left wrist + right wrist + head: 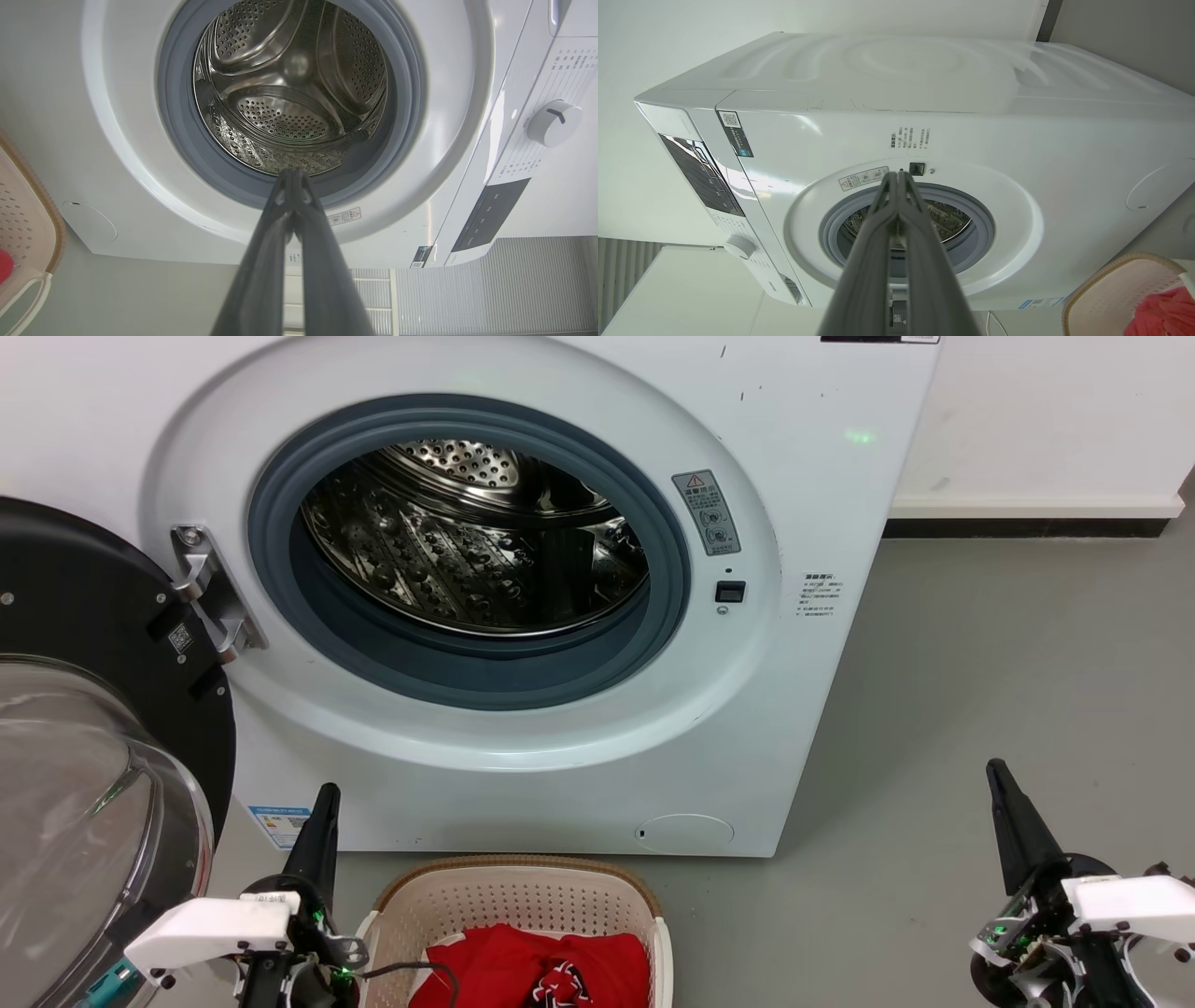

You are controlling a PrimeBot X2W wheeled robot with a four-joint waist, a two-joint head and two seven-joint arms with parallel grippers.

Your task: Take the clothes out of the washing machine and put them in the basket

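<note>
The left gripper (pixel 292 177), fingers pressed together, is pointing toward twelve o'clock at the washing machine (pixel 121 140); the basket (pixel 28 224) is sitting at four o'clock, holding red clothes (pixel 3 266).

We find the basket (pixel 515 902) on the floor (pixel 980 672) just before the washing machine (pixel 822 476), below its port (pixel 668 588), with the clothes (pixel 495 967) in it; the door (pixel 84 616) stands open at the machine's left.
</note>
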